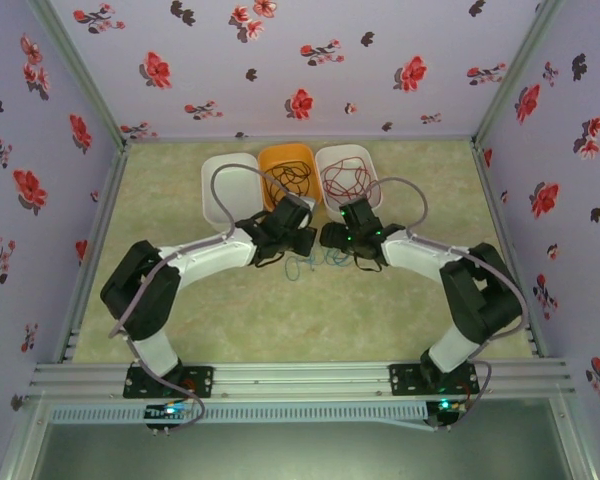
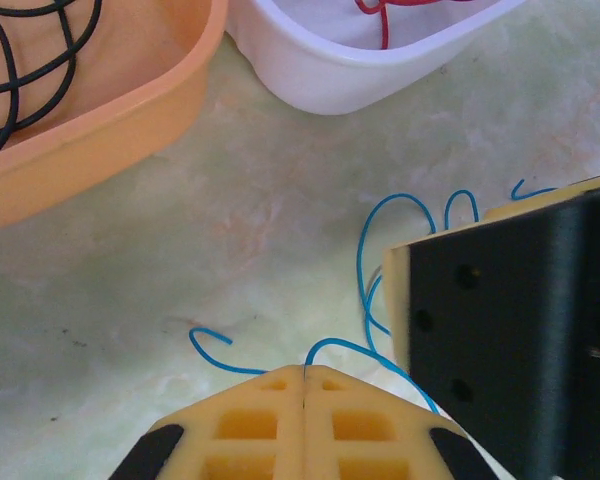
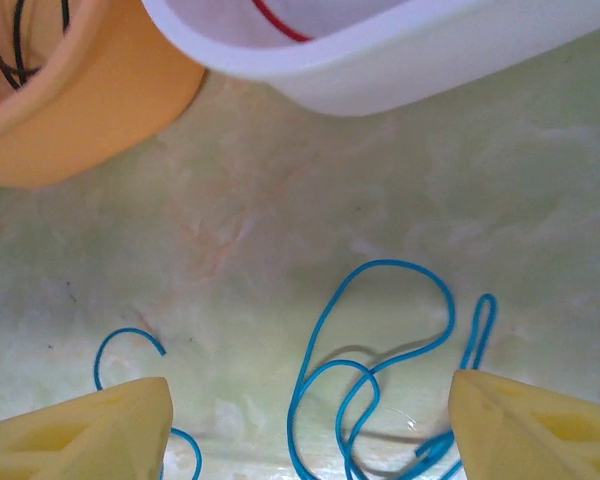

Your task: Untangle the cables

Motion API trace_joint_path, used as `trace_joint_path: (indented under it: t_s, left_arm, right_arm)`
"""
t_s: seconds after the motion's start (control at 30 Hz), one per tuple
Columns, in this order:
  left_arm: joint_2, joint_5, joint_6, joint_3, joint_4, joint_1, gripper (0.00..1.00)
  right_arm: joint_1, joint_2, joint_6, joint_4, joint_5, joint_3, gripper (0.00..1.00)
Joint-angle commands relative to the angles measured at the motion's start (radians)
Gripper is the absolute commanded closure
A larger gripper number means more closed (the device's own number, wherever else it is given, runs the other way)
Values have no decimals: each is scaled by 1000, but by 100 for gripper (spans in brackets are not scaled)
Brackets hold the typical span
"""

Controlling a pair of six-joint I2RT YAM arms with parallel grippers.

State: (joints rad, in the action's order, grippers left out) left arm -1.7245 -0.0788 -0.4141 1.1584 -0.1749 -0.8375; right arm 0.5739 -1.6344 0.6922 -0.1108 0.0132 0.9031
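Left gripper point(image 2: 305, 378), jaws shut, pinches the blue cable point(image 2: 359, 260) at its tips on a pale green, marbled table point(image 1: 400, 310). Just beside it, the right gripper point(image 3: 310, 440) hangs wide open, with more blue loops lying between its fingers. Behind them, a black cable point(image 1: 292, 178) coils in an orange bin point(image 2: 100, 130) and a red cable point(image 1: 345, 178) in a white bin point(image 2: 380, 75). Lilac walls point(image 1: 280, 70) printed with red and black flowers enclose the table.

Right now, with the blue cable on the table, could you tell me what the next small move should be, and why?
Probably lower the open right gripper and close it on the thin light blue cable, whose loops lie between its fingers. The left gripper looks shut on another stretch, so a second hold could let the curls be drawn apart.
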Motion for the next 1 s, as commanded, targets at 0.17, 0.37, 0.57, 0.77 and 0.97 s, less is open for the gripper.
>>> trace_joint_path:
  t_s: [0.17,0.37,0.57,0.77,0.97]
  left_arm:
    - [122,-39,44,-43,34,9,100]
    - [188,-77,73,-52,22,19,100]
    - [283,-133,122,-62,-20,37,100]
    - [410,-178,168,-73,-45,54,100]
    - [524,-211,182,-103,-43,77,100]
  right_arm:
    - [16,-79,40,-23,-13,32,30]
    - [15,-128,10,-158,-100,73,35]
    - [14,-144,7,-202,-160,73,39]
    - [9,-137,5,-244,-216,69,42]
    - [3,-109,4,-275,-252,55,42]
